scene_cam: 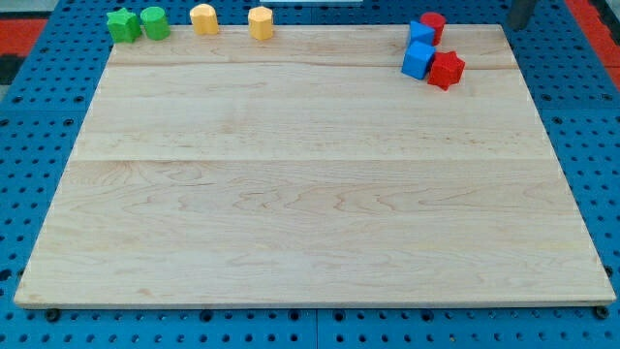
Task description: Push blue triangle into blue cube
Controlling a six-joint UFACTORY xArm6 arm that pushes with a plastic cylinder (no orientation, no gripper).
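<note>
The blue cube [418, 60] sits near the board's top right. The blue triangle [421, 32] lies just above it, and the two appear to touch. A red cylinder [433, 23] stands against the triangle's upper right. A red star [447, 70] rests against the cube's right side. A short piece of my dark rod shows at the view's top right, and my tip [519, 23] is just beyond the board's top right corner, well to the right of the blue blocks and apart from every block.
A green star [122, 25] and a green cylinder [154, 22] sit together at the top left edge of the wooden board [310, 194]. Two yellow blocks [203, 18] [261, 21] stand along the top edge. Blue pegboard surrounds the board.
</note>
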